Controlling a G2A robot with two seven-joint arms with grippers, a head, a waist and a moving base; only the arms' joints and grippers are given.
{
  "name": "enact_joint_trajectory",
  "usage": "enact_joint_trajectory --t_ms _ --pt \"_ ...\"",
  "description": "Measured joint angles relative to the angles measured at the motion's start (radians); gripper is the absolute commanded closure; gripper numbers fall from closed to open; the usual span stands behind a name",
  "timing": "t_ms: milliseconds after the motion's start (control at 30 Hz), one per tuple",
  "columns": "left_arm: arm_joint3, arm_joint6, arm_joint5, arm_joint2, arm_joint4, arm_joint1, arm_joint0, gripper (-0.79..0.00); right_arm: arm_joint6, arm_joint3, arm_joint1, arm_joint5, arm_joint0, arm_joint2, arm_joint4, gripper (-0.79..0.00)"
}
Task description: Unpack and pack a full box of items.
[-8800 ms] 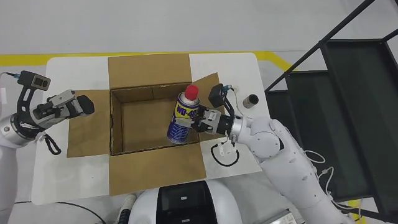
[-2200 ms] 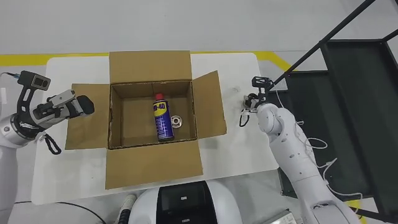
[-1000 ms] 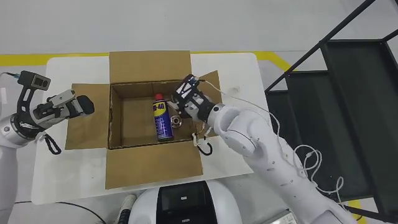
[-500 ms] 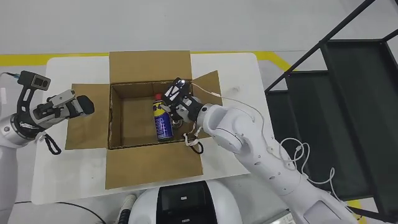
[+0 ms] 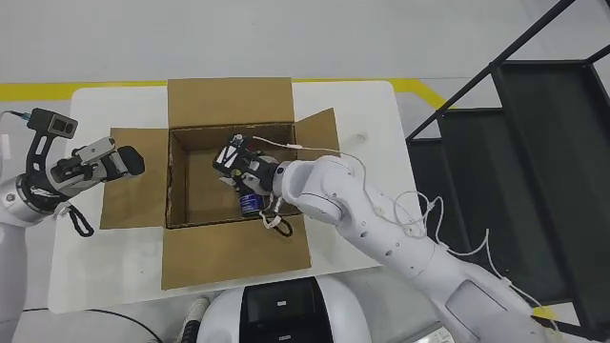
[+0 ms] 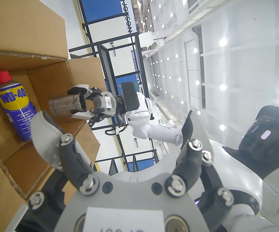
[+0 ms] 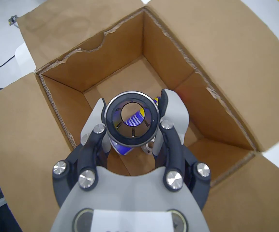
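An open cardboard box (image 5: 229, 131) stands mid-table with its flaps spread. Inside lies a blue and yellow spray can (image 5: 250, 198) with a red cap (image 6: 1, 76), partly under my right arm. My right gripper (image 5: 236, 160) hangs over the box interior, shut on a short metal cylinder (image 7: 132, 119), whose bore faces the wrist camera. The same cylinder (image 6: 65, 105) shows to the right of the can (image 6: 13, 109) in the left wrist view. A small metal fitting (image 7: 150, 147) rests on the box floor beside the can (image 7: 122, 148). My left gripper (image 5: 119, 162) is open over the left flap, holding nothing.
The white table (image 5: 95, 248) shows around the box's flaps. A black metal shelf rack stands to the right of the table. A loose cable (image 5: 276, 221) dangles from the right arm over the box's near wall.
The right gripper took the metal cylinder from the table's right edge and carried it left over the box, above the can. The left arm has stayed put.
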State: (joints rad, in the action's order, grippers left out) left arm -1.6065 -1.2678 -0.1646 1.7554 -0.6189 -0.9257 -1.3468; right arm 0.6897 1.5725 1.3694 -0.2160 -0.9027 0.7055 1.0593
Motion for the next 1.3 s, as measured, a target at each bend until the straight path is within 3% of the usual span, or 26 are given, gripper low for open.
enact_joint_trajectory --t_ms 333,567,800,833,867,900,1100,1300 --pt "0.0 0.0 0.0 0.0 0.0 0.0 0.0 -0.785 -0.136 -0.385 0.152 -0.025 0.198 -0.251 -0.011 0.0" --pt "0.0 0.0 0.0 0.0 0.0 0.0 0.0 -0.785 -0.205 -0.562 0.229 -0.027 0.259 -0.303 -0.006 0.0" --pt "0.0 0.0 0.0 0.0 0.0 0.0 0.0 -0.785 -0.207 -0.669 0.277 -0.03 0.291 -0.315 -0.001 0.0" --pt "0.0 0.0 0.0 0.0 0.0 0.0 0.0 -0.785 -0.208 -0.682 0.283 -0.031 0.295 -0.316 -0.002 -0.234" --pt "0.0 0.0 0.0 0.0 0.0 0.0 0.0 -0.785 -0.209 -0.695 0.289 -0.031 0.297 -0.316 -0.003 -0.536" --pt "0.0 0.0 0.0 0.0 0.0 0.0 0.0 -0.785 -0.21 -0.71 0.296 -0.032 0.301 -0.316 -0.005 -0.785" --pt "0.0 0.0 0.0 0.0 0.0 0.0 0.0 -0.785 -0.2 -0.763 0.322 -0.044 0.32 -0.304 -0.016 -0.785" --pt "0.0 0.0 0.0 0.0 0.0 0.0 0.0 -0.785 -0.19 -0.743 0.322 -0.061 0.323 -0.275 -0.01 -0.785"
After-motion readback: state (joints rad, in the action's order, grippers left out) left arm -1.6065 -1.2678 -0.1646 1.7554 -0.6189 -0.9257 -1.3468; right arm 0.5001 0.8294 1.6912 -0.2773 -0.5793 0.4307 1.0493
